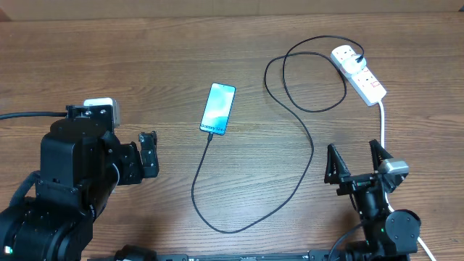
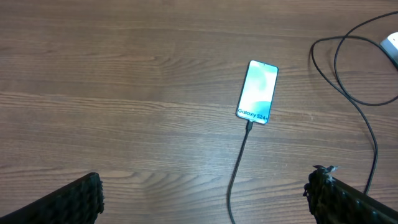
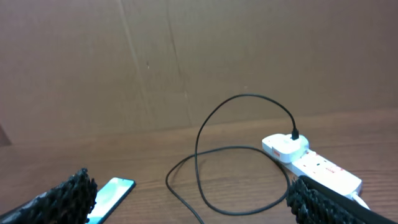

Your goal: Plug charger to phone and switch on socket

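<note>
The phone lies face up mid-table, its turquoise screen lit; it also shows in the left wrist view and the right wrist view. The black charger cable is plugged into the phone's near end, loops right and back, and its plug sits in the white socket strip at the back right, also seen in the right wrist view. My left gripper is open and empty, left of the phone. My right gripper is open and empty, in front of the socket.
The socket's thick white cord runs toward the front past my right gripper. The cable loop reaches close to the front edge. A brown wall stands behind the table.
</note>
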Available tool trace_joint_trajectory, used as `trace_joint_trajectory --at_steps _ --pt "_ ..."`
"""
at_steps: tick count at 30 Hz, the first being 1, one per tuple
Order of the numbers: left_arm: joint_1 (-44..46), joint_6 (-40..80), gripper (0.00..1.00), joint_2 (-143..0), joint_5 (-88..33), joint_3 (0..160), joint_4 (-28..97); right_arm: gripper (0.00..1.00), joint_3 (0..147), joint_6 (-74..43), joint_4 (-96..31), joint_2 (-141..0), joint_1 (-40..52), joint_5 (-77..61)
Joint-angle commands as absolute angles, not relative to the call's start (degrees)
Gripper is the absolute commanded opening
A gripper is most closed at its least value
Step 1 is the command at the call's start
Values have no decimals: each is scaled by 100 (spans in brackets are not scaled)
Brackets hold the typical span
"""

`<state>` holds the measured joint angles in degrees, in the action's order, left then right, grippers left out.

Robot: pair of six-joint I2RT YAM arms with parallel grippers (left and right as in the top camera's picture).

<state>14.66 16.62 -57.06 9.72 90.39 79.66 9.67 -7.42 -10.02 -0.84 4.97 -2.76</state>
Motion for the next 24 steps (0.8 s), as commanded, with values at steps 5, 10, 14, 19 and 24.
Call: trace_joint_trajectory --at_steps 5,10,14,19,24 --pt "1503 1761 100 -5695 1050 9063 7948 100 355 -685 -412 -16 528 -311" --pt "1503 1761 99 -5695 1050 9063 7948 100 56 -290 148 -16 515 -486" --pt "1503 1761 99 -5695 1050 9063 7948 100 45 -82 119 -16 513 -486" --pt "1503 1761 100 -5695 1050 9063 7948 100 45 366 -237 -16 513 -565" --pt "1503 1761 99 -5695 1050 9063 7948 100 47 447 -460 -16 513 -451"
